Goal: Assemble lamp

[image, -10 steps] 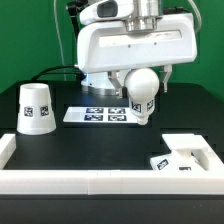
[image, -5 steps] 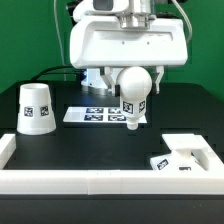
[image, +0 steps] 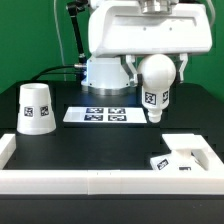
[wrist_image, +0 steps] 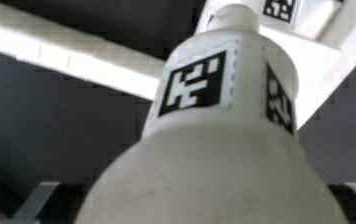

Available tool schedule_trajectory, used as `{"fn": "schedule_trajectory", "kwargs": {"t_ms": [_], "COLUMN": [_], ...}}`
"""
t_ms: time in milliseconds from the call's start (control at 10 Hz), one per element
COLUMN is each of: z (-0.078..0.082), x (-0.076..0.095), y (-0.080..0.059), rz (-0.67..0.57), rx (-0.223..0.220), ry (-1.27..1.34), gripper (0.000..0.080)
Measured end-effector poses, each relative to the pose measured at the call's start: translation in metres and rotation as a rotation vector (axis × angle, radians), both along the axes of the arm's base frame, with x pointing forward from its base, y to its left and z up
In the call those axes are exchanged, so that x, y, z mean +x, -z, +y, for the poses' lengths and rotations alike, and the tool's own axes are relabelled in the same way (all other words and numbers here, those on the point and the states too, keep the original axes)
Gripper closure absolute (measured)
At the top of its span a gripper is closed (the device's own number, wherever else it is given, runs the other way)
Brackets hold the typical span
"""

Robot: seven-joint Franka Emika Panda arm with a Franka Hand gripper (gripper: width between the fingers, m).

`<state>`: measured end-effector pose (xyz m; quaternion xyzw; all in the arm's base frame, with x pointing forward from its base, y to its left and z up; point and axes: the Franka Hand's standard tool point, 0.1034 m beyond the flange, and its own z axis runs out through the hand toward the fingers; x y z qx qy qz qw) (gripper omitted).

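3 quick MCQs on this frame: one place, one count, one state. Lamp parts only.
1. Where is the shade? A exterior view's right B exterior view's left C in the air
2. How many lamp parts rest on the table? A one B two C three
3. The bulb is: A lying flat B standing on the table C gripped by the pincer
Answers: 1 B, it stands at that view's left. 2 B, only shade and base. 3 C, the pincer clamps its ball end, stem down.
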<state>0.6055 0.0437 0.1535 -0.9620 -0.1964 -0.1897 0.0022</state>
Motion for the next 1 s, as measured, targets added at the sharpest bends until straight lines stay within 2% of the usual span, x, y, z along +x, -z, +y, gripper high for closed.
{"fn": "schedule_trajectory", "kwargs": {"t_ms": [300, 500, 600, 800, 900, 1000], "z": [0.001, 0.014, 0.015, 0.026, 0.028, 0.022], "x": [-0.001, 0.003, 0.007, 0.009, 0.008, 0.010], "y": [0.002, -0.002, -0.005, -0.004, -0.001, -0.001], "rz": [0.004, -0.031, -0.061, -0.073, -0.073, -0.095], "rx": [0.001, 0.007, 0.004, 0.012, 0.010, 0.004], "ry": [0.002, -0.002, -0.003, -0.003, -0.009, -0.004], "gripper": [0.0223, 0.0223, 0.0223, 0.0223, 0.0223, 0.0223]}}
